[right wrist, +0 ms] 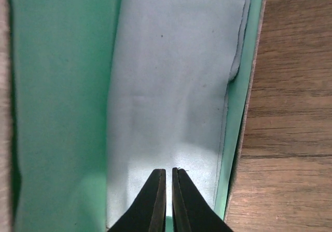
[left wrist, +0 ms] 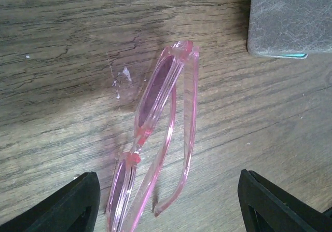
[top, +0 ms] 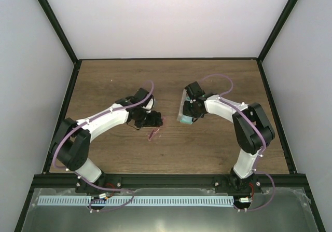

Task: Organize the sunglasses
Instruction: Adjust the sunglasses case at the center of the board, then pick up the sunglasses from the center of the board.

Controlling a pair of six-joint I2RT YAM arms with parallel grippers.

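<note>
The sunglasses (left wrist: 161, 123), a slim folded pair with pink lenses and a clear pink frame, lie on the wooden table (left wrist: 62, 86). In the top view the sunglasses (top: 153, 134) sit just in front of my left gripper (top: 154, 120). That left gripper (left wrist: 168, 206) is open, its black fingers (left wrist: 72, 206) standing wide on either side of the near end of the pair, touching nothing. My right gripper (right wrist: 166, 190) is shut, its tips over a light blue cloth (right wrist: 171, 86) that lies inside the open case (right wrist: 57, 112) with a green lining.
The case (top: 182, 119) lies right of centre, under my right gripper (top: 190, 112). Its grey felt outer corner (left wrist: 290, 19) shows at the upper right of the left wrist view. Black frame posts and white walls enclose the table (top: 104, 81).
</note>
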